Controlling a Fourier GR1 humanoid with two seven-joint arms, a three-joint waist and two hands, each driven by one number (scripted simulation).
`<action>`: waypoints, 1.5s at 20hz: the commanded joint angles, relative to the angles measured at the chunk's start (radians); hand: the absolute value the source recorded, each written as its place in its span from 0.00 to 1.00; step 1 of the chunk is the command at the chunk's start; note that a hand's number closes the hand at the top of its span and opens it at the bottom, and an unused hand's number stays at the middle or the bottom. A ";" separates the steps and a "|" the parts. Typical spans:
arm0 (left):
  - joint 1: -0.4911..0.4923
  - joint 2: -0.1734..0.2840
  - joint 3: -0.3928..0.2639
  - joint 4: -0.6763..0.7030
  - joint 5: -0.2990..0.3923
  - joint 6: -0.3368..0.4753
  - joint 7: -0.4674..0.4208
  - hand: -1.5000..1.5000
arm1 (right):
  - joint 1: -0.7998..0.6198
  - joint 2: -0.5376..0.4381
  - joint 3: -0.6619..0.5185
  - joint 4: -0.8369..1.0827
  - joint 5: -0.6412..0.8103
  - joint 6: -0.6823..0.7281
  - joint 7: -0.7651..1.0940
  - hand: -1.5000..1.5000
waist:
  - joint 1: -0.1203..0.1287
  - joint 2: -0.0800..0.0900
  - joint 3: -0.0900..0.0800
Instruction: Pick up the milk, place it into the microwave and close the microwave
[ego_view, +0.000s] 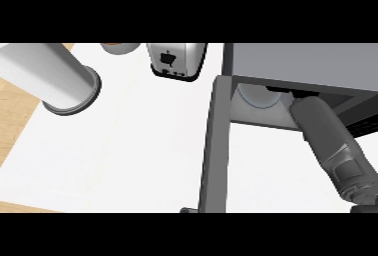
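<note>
The milk cannot be made out; it is presumably inside the microwave (295, 70) at upper right, where the right forearm (336, 150) reaches in. The fingers of both hands are hidden. The open door (214, 150) could be knocked on withdrawal, judging by its closeness.

One head view is looking steeply down, close over the white desk (111, 160), taking in the open microwave (295, 65) at right and the desk's wooden left edge.
</note>
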 joint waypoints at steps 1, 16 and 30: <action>-0.004 0.004 -0.021 0.035 -0.024 -0.036 -0.014 0.00 | -0.068 0.005 -0.015 0.050 -0.015 0.068 -0.025 0.00 | -0.004 0.000 0.001; -0.012 -0.005 -0.112 0.066 -0.001 -0.144 -0.038 0.00 | -0.076 0.102 -0.209 0.075 -0.243 0.327 -0.269 0.00 | -0.049 -0.023 0.001; -0.019 -0.140 -0.331 -0.066 -0.096 -0.042 0.080 1.00 | 0.088 0.158 -0.282 0.068 -0.382 0.693 -0.431 0.00 | -0.134 -0.060 -0.003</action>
